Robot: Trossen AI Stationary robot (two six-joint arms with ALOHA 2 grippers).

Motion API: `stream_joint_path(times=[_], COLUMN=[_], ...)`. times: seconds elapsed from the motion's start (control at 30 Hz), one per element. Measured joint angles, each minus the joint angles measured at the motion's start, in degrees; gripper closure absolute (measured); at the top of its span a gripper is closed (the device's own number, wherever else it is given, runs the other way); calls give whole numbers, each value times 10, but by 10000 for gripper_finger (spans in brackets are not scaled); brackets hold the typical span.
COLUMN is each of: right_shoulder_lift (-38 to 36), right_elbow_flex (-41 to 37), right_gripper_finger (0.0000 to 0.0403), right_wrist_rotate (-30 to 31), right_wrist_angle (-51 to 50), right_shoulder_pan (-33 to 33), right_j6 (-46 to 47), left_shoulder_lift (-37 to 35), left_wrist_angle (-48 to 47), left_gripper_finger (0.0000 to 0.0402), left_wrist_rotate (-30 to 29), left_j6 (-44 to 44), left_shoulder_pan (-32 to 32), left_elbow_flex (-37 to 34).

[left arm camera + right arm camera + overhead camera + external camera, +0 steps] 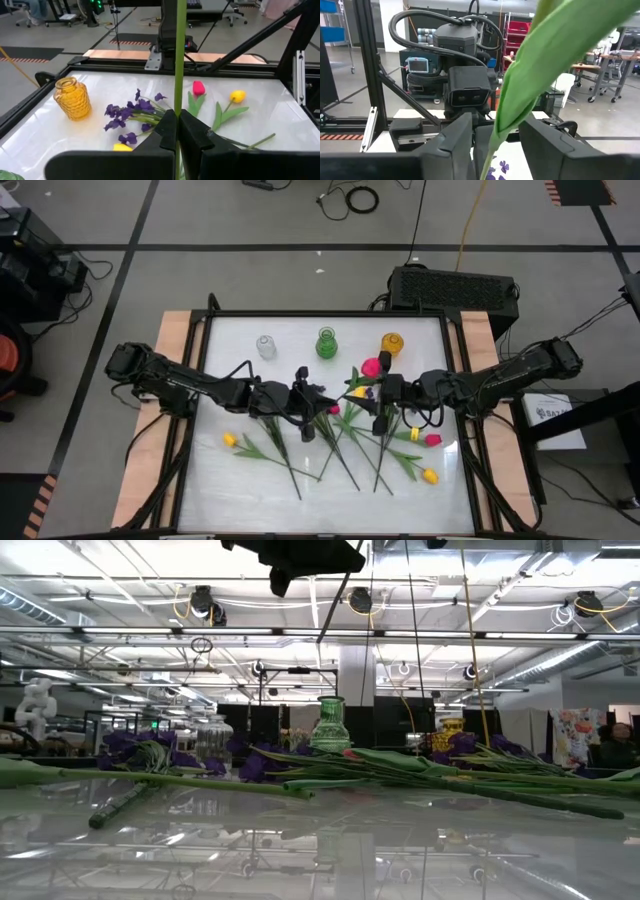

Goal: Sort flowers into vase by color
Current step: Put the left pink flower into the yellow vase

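Note:
My left gripper [303,398] [177,125] hovers over the table's middle, shut on a thin green flower stem [178,60]. My right gripper [383,408] [495,135] faces it from the right, open, with its fingers on either side of a broad green leaf [540,60]. A pink bud [372,367] shows beside the right gripper; whether it tops the held stem I cannot tell. A clear vase [265,346], a green vase [326,343] and an amber vase [392,342] [73,98] stand in a row at the far side. Purple blossoms [132,115], a red tulip [199,88] and a yellow tulip [237,96] lie on the table. My left gripper pinches the green stem [178,100] between its two fingers. The stem is lifted clear of the table and runs straight on from the fingers toward the right arm. My right gripper has the leaf between its open fingers; whether a finger touches it I cannot tell.
More flowers lie with crossed stems on the near half of the table, among them a yellow tulip [229,440], a pink tulip [432,439] and another yellow one [429,475]. A black frame [205,380] edges the white tabletop. A black box [455,288] sits beyond the far edge.

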Motion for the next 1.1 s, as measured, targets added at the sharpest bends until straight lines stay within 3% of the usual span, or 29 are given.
stream_joint_path(times=[0.37,0.5,0.63,0.83,1.1], right_shoulder_lift=[-4,-18,-50,-121,-280], right_elbow_flex=[0,1,0,0,0], right_gripper_finger=[390,388,396,397,397], right_wrist_rotate=[0,0,3,18,52], right_wrist_angle=[-10,-34,-74,-161,-292], right_shoulder_pan=[0,0,0,-6,-87], right_j6=[4,2,9,10,-24], left_shoulder_lift=[-9,-21,-37,-60,-65], left_wrist_angle=[-8,-19,-38,-40,-71], left_gripper_finger=[383,360,298,205,186], left_wrist_rotate=[-5,-9,-10,-98,-105], left_j6=[-3,-34,-47,-45,-48], left_shoulder_pan=[0,-2,-18,-38,-43], left_elbow_flex=[0,0,0,0,0])
